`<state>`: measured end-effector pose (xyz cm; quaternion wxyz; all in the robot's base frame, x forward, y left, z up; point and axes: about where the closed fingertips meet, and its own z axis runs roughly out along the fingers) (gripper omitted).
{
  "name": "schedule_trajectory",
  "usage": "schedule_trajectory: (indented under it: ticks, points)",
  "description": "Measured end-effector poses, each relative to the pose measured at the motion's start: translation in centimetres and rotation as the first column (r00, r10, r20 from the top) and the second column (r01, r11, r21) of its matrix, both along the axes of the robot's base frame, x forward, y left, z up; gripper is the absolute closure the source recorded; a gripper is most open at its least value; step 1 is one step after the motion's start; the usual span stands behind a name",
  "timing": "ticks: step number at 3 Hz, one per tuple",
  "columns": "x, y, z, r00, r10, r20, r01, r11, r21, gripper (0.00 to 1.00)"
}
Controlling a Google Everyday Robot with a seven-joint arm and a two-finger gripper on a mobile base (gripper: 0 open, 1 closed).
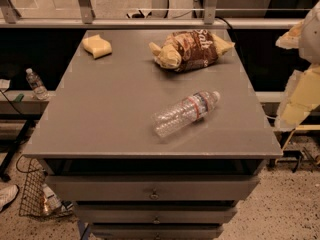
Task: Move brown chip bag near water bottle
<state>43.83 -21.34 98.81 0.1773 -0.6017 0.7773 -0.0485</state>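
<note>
The brown chip bag (192, 49) lies crumpled at the back right of the grey table top (110, 114), dark brown with white lettering and pale tan ends. The water bottle (186, 113) lies on its side in front of it, right of the middle, white cap pointing to the back right, red-and-white label band near the neck. A stretch of bare table separates the two. My gripper (298, 106) hangs off the table's right edge, level with the bottle, to the right of both things and touching neither.
A small yellow wavy sponge-like piece (97, 46) lies at the back left corner. The table has drawers (152, 189) below its front edge. A smaller clear bottle (36, 83) stands on a low ledge left of the table. A wire basket (35, 194) sits on the floor at the lower left.
</note>
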Motion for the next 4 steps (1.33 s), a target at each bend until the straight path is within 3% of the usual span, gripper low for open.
schedule_trajectory:
  ticks: [2,3,4]
  points:
    - [0.4,0.3,-0.1,0.9997,0.019,0.016,-0.020,0.999,0.029,0.00]
    - [3.4,0.7,0.2,0.9925,0.062,0.105,-0.073,0.992,0.103,0.00]
    - [9.3,3.4,1.6,0.9524,0.127,0.277,-0.168,0.977,0.129,0.00]
